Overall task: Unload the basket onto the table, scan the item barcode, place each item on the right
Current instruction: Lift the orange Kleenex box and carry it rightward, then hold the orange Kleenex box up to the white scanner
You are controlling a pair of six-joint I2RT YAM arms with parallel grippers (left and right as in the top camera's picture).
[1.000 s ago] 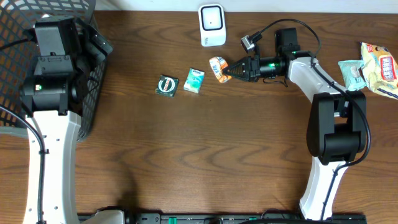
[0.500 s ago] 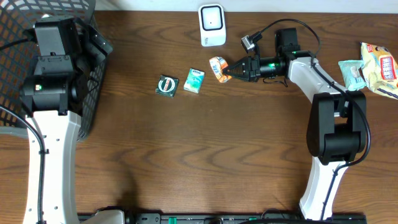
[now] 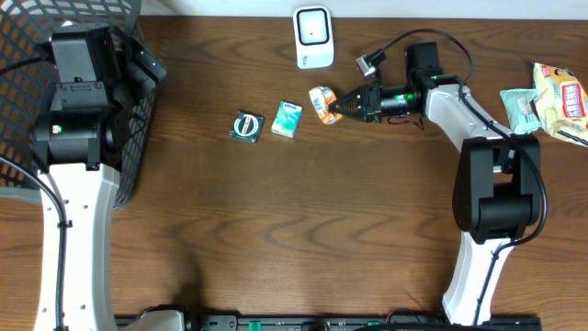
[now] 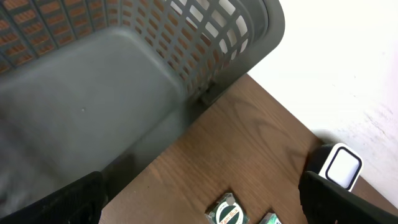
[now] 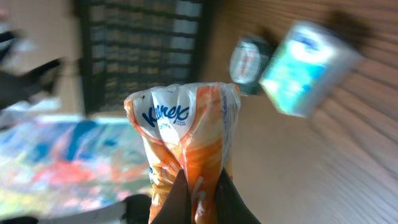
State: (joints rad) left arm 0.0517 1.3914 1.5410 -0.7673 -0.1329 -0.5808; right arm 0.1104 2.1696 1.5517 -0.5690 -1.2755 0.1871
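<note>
Versus a second ago: my right claw [image 3: 342, 104] has hardly moved, and the orange-and-white plastic Kleenex tissue pack [image 3: 321, 100] looks turned slightly narrower from overhead. Nothing else has moved. The right claw is pressed together, pinching the pack's end; in the wrist view the pack [image 5: 186, 130] stands up from my fingertips [image 5: 219, 196]. The pack is near the white boxy barcode scanner [image 3: 313, 37], not touching it. The small teal tissue pack [image 3: 287, 119] and the dark green square packet [image 3: 246, 126] lie apart on the brown wooden table [image 3: 303, 221]. My left claw [image 4: 202, 186] is spread wide, holding nothing, beside the grey mesh plastic basket [image 4: 124, 81].
</note>
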